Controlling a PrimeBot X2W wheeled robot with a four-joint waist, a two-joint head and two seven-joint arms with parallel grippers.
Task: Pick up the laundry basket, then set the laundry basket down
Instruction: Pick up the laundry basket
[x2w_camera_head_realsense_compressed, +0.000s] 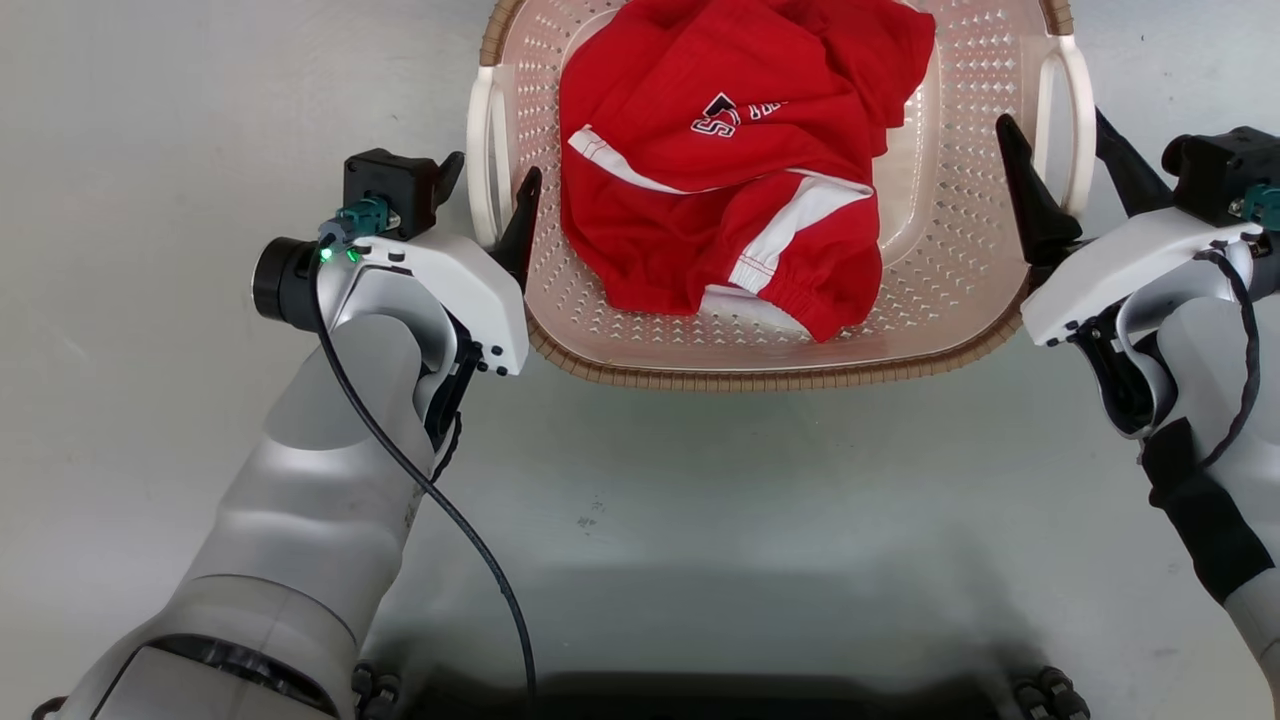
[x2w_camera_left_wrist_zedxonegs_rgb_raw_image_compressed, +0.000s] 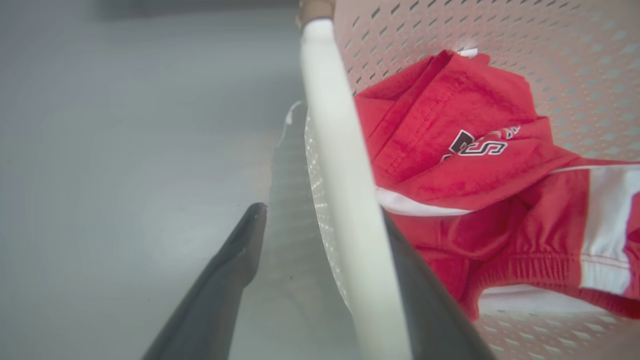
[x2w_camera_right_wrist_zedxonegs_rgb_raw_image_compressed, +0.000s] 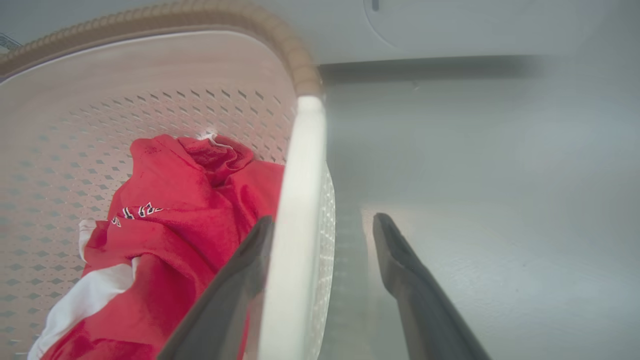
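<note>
The laundry basket (x2w_camera_head_realsense_compressed: 760, 378) is pale pink and perforated with a brown woven rim, and it stands on the floor just ahead of me. A red garment (x2w_camera_head_realsense_compressed: 720, 150) with white stripes lies inside it. My left gripper (x2w_camera_head_realsense_compressed: 488, 195) is open and straddles the basket's white left handle (x2w_camera_head_realsense_compressed: 484, 150), one finger inside the basket and one outside. My right gripper (x2w_camera_head_realsense_compressed: 1070, 160) is open and straddles the right handle (x2w_camera_head_realsense_compressed: 1078, 110) the same way. In the left wrist view the handle (x2w_camera_left_wrist_zedxonegs_rgb_raw_image_compressed: 340, 175) runs between the fingers of the left gripper (x2w_camera_left_wrist_zedxonegs_rgb_raw_image_compressed: 322, 220). In the right wrist view the handle (x2w_camera_right_wrist_zedxonegs_rgb_raw_image_compressed: 295, 200) sits between the fingers of the right gripper (x2w_camera_right_wrist_zedxonegs_rgb_raw_image_compressed: 324, 222).
A pale grey floor (x2w_camera_head_realsense_compressed: 150, 450) surrounds the basket on every side. A white appliance front (x2w_camera_right_wrist_zedxonegs_rgb_raw_image_compressed: 450, 25) with a round outline stands beyond the basket. My dark base (x2w_camera_head_realsense_compressed: 700, 700) lies at the bottom edge of the head view.
</note>
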